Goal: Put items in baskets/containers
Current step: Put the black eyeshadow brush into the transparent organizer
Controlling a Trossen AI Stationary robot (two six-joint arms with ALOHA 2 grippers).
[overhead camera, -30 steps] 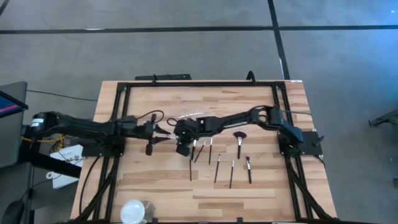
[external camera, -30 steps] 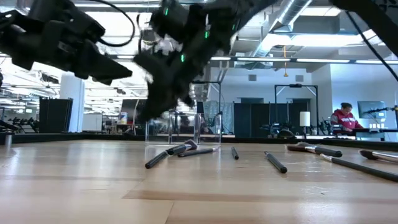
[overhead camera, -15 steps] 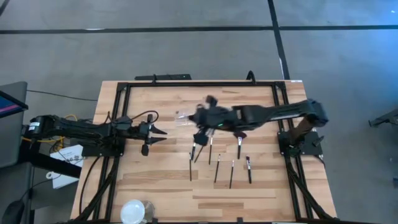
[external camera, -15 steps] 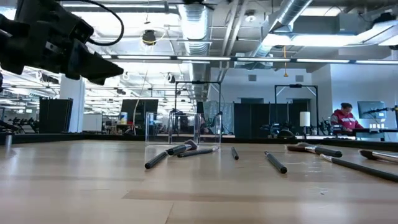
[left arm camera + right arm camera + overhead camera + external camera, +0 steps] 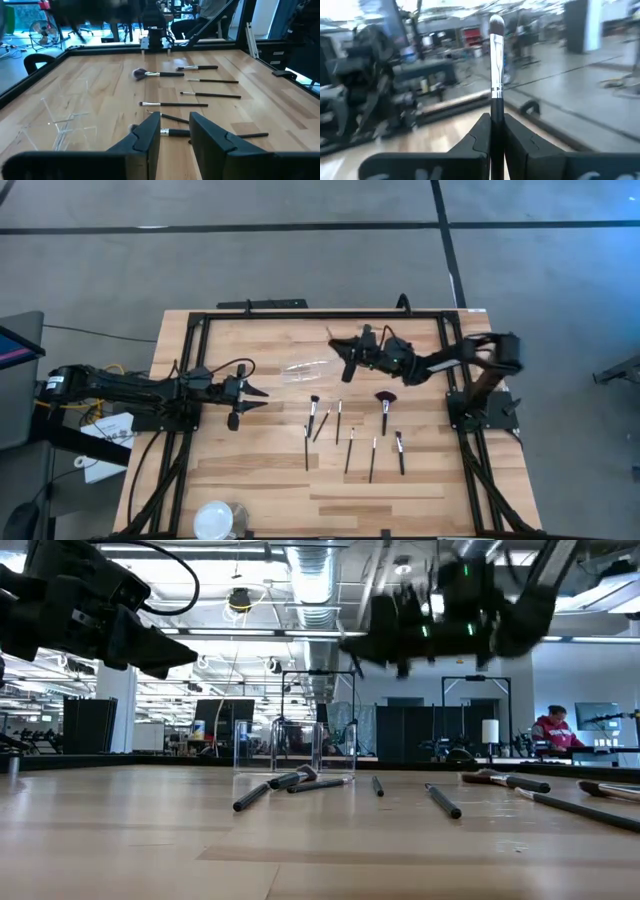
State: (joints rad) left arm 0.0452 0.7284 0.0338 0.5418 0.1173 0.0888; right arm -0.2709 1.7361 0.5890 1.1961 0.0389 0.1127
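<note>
My right gripper (image 5: 350, 352) (image 5: 496, 120) hangs high over the far middle of the table, shut on one slim makeup brush (image 5: 496, 60). It also shows in the low view (image 5: 400, 635). Several more brushes (image 5: 345, 430) lie flat on the wood, one of them fan-shaped (image 5: 384, 400). The clear container (image 5: 305, 368) (image 5: 295, 745) (image 5: 65, 120) stands on the table to the left of my right gripper. My left gripper (image 5: 258, 394) (image 5: 175, 132) hovers open at the table's left, pointing toward the brushes. My right gripper pinches the brush's dark handle (image 5: 496, 107) between its two fingers, below the silver ferrule (image 5: 496, 91). The brush runs along the fingers and sticks out past their tips, its bristle tip (image 5: 496, 22) foremost. It is lifted clear of the table.
A round white and clear object (image 5: 215, 520) sits at the near left edge. A black frame (image 5: 320, 313) borders the table's far and side edges. Bare wood lies near of the brushes. A person (image 5: 555, 730) sits far off in the room.
My right gripper has risen from the brushes beside the container and swung toward the table's far right, turning as it went and carrying one brush up clear of the table. The other brushes and the container have stayed in place.
</note>
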